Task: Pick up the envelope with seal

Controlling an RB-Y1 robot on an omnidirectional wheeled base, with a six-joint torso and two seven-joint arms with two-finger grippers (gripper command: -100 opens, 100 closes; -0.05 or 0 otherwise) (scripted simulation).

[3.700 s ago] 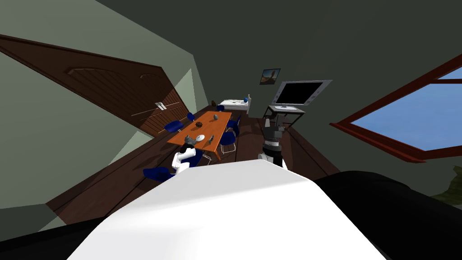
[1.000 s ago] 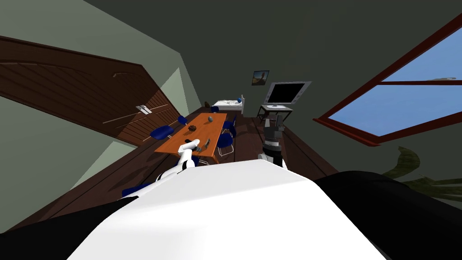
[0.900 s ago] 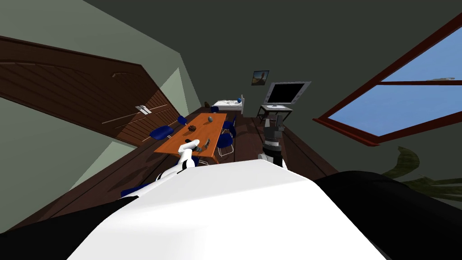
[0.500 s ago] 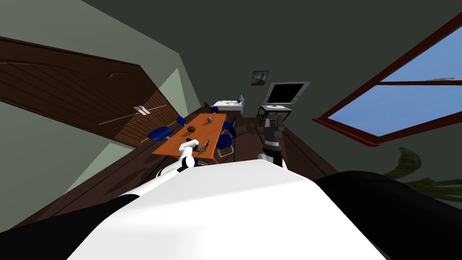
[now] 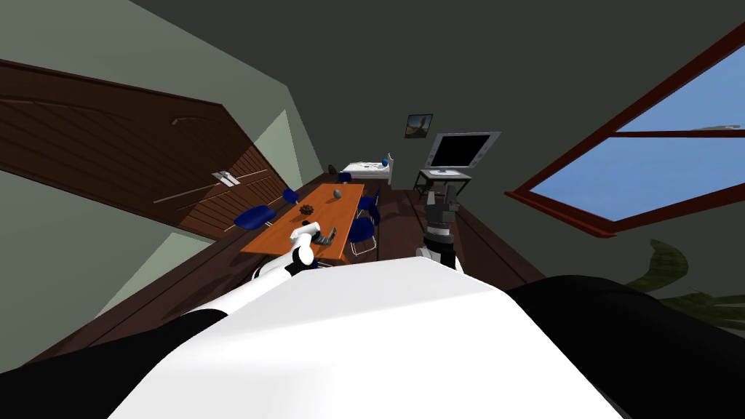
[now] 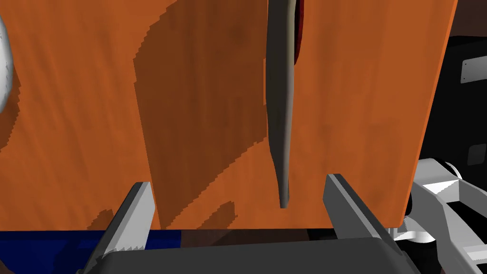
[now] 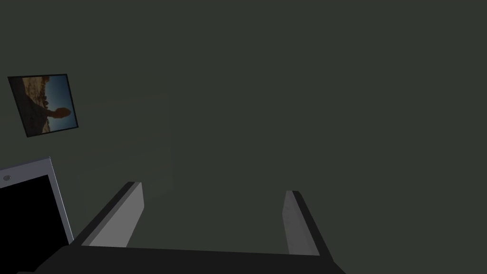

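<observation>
A: Largest item at the left gripper (image 6: 238, 183)?
B: Logged orange table (image 6: 85, 142), directly beneath and ahead of the fingers (image 6: 138, 214), crossed by a broad shadow. Near edge right at the gripper body.
A: Next down?
B: Noted blue chair seat (image 6: 43, 242), below that table edge, tucked beside the gripper body.
A: And the right gripper (image 5: 444, 193)?
B: Raised well off to the side of the table, far apart from the left one. Fingers spread wide, gripping nothing.
A: State of the left one?
B: Spread wide as well, gripping nothing, touching nothing.
A: White thing?
B: Logged rounded white object (image 6: 3, 71) on the table, out past the finger farther from the envelope (image 6: 280, 109).
A: Envelope itself?
B: Seen edge-on as a thin grey sliver, running straight out from the gripper. Near tip between the two fingers, clear of both, closer to one than the other. Cannot tell whether resting on the table or lifted off it.
A: And the seal (image 6: 299, 28)?
B: Red, at the far end of the envelope, away from the fingers
</observation>
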